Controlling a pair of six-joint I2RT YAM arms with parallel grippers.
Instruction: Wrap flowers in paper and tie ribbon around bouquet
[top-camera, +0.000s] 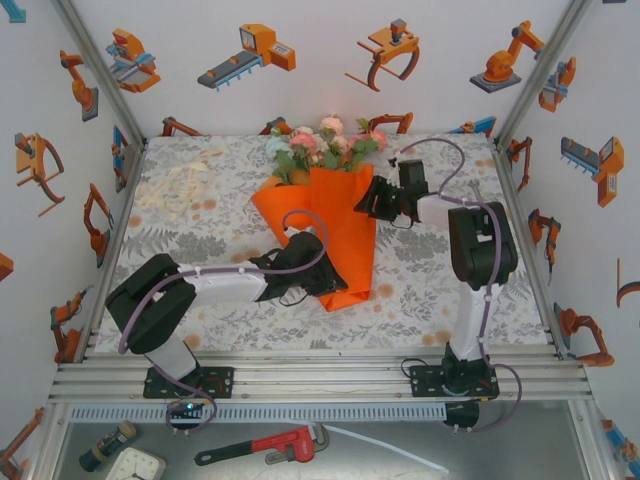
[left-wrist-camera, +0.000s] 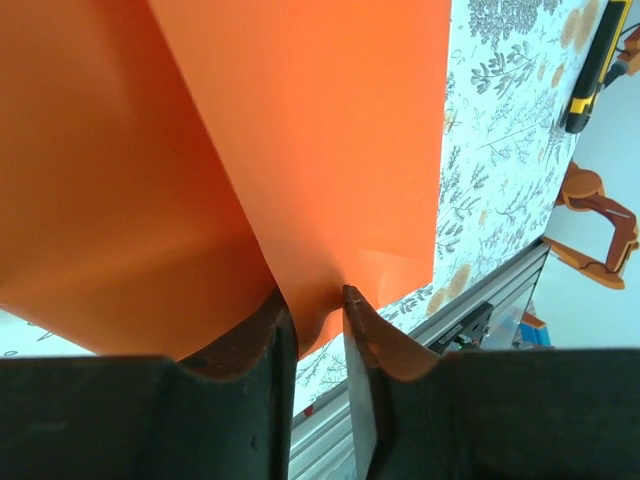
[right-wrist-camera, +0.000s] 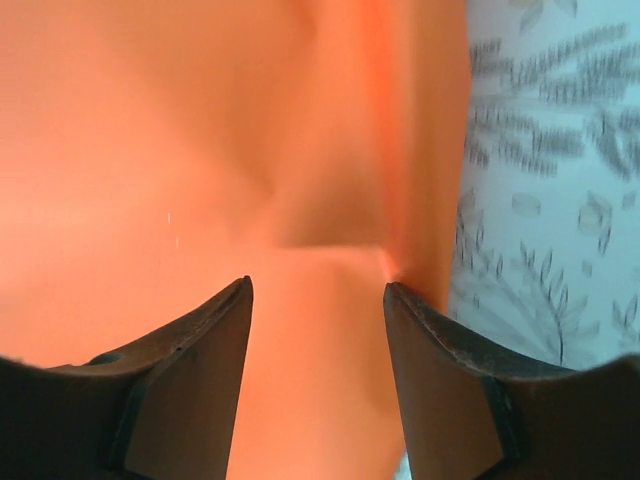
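The orange paper (top-camera: 340, 235) lies folded into a cone round the flowers (top-camera: 325, 145), whose pink and pale blooms stick out of its far end. My left gripper (top-camera: 318, 275) is at the cone's near left side. In its wrist view the gripper (left-wrist-camera: 312, 297) stands narrowly open, with a fold of the paper (left-wrist-camera: 300, 130) hanging between the fingertips. My right gripper (top-camera: 368, 200) is at the cone's right edge. Its jaws (right-wrist-camera: 317, 285) are open wide against the paper (right-wrist-camera: 200, 150), the right fingertip (right-wrist-camera: 400, 295) touching a crease. The cream ribbon (top-camera: 175, 190) lies loose at the far left.
A floral cloth (top-camera: 200, 250) covers the table, and an aluminium rail (top-camera: 320, 380) runs along its near edge. Below the rail lie a red pipe wrench (top-camera: 265, 447) and a small clock (top-camera: 135, 465). Printed walls close in both sides and the back.
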